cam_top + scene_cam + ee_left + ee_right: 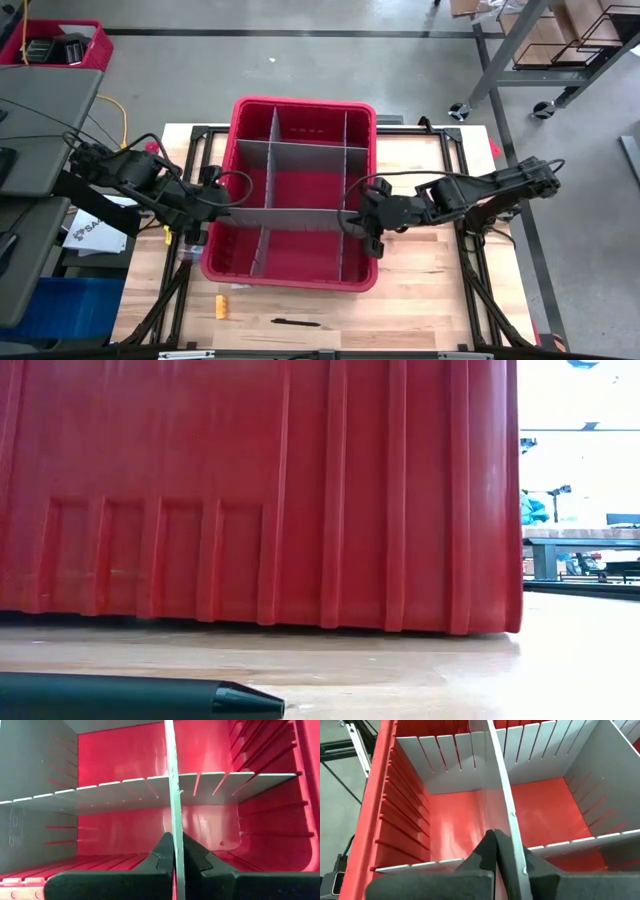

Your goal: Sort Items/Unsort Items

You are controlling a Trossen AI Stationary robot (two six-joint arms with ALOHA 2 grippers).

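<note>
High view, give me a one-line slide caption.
Both pincers, left and right, shut on a grey divider inside the red bin; pen lies outside.

A large red bin (300, 115) — split by grey dividers (300, 152) — sits on the wooden table (420, 300)

1 red bin (300, 108) | 1 orange block (222, 305) on table | 1 dark pen (296, 323) on table | 2 arms, 2 grippers: left gripper (222, 212), right gripper (352, 222)
</note>
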